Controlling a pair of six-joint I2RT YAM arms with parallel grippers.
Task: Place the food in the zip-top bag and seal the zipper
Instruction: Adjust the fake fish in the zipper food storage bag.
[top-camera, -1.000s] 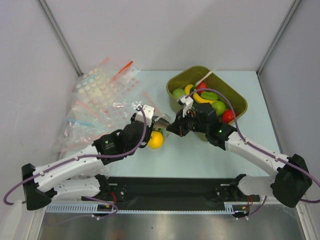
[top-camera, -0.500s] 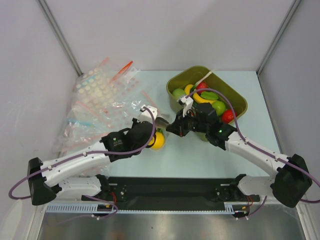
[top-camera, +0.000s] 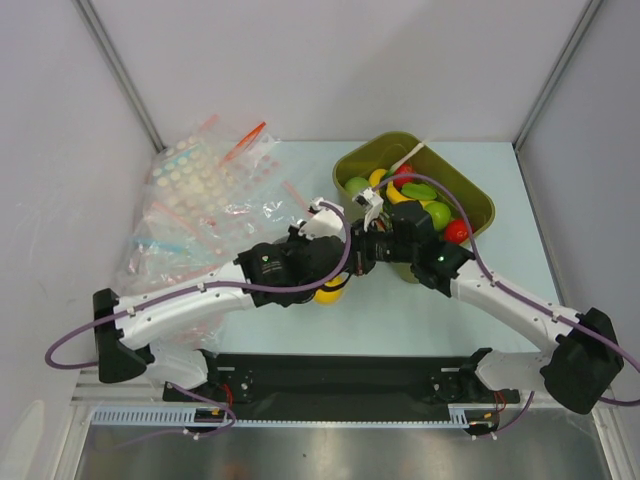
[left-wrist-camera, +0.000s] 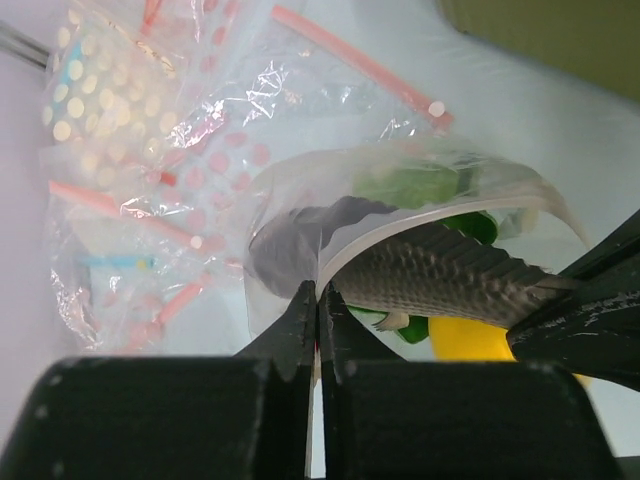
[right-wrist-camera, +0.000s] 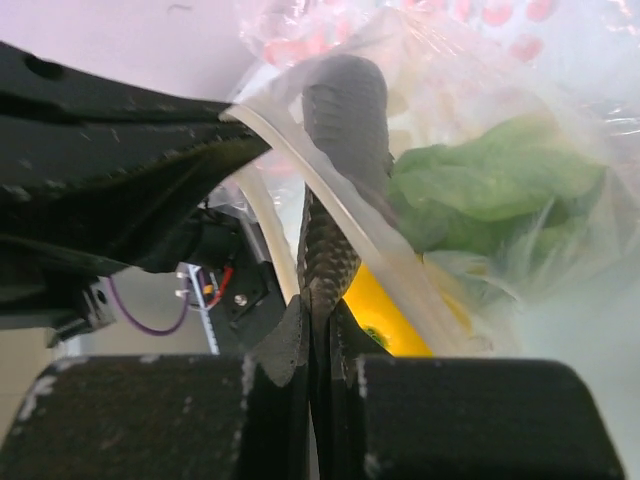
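Left pincer (left-wrist-camera: 318, 300) clenched on the colourless zipper strip (left-wrist-camera: 430, 213) of the clear white-dotted zip-top bag (left-wrist-camera: 300, 190). Right pincer (right-wrist-camera: 318, 300) is clenched on the tail of a dark grey scaly fish, which reaches into the bag. In the wrist views we see ruffled green lettuce (right-wrist-camera: 490, 180) inside, with the round yellow fruit (right-wrist-camera: 385, 310) beneath. Overhead, the arms hide the bag. Loose bag pile (top-camera: 195, 190) left, olive fruit bin (top-camera: 365, 150) right.

Clear zip-top bag (left-wrist-camera: 290, 190), crumpled, at mid table (top-camera: 500, 230). Zipper (left-wrist-camera: 440, 212): colourless strip, bowed in an arc. Ruffled green lettuce (left-wrist-camera: 415, 185) inside. Yellow-orange fruit (left-wrist-camera: 475, 340) just below the lettuce, partly hidden.
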